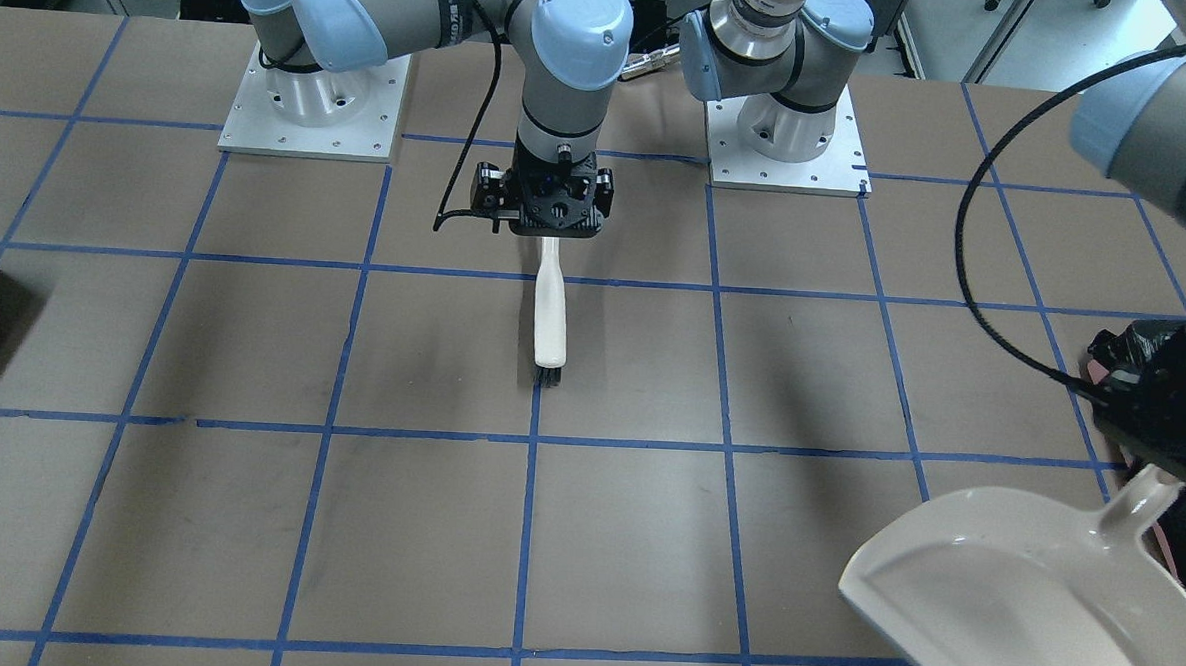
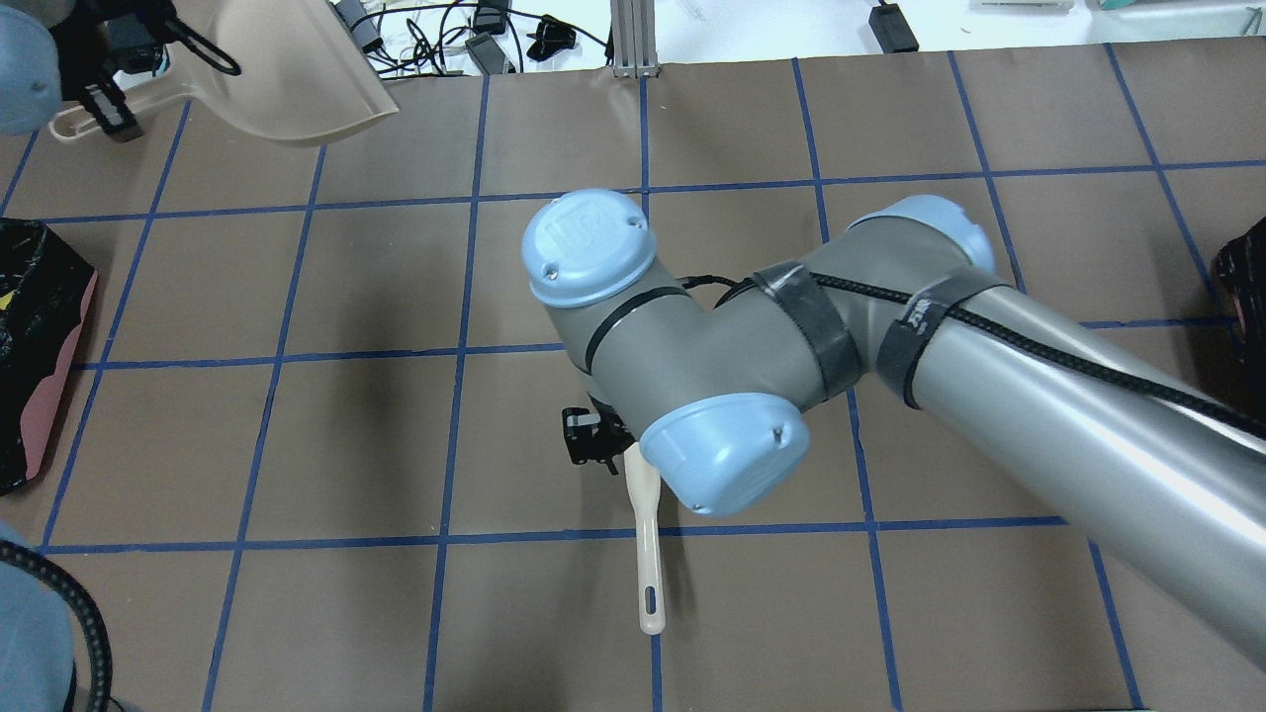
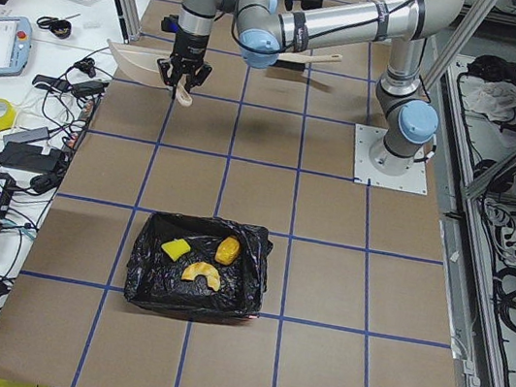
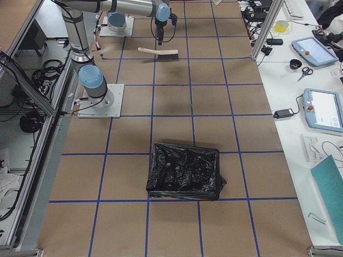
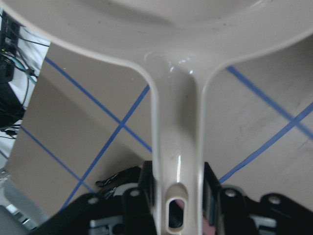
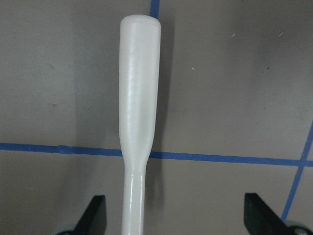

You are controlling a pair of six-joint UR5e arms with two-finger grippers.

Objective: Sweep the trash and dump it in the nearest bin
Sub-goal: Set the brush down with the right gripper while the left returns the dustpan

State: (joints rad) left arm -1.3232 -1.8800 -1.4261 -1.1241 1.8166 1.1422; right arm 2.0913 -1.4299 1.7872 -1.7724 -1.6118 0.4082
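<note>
**Trash (image 3: 196,260) in the bin (image 3: 151,280)**

The trash lies inside the bin at the left end of the table (image 1: 245,518). The left end effector (image 5: 177,185) clamps the handle of the raised dustpan (image 1: 1022,602). The right end effector (image 1: 555,223) hangs over the brush (image 1: 551,316), fingers (image 6: 95,215) apart.

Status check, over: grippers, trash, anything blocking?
Left gripper shut on dustpan, held off table. Right gripper open over brush handle, brush lying on table. Trash in bin, all three pieces. Nothing seen blocking.
</note>
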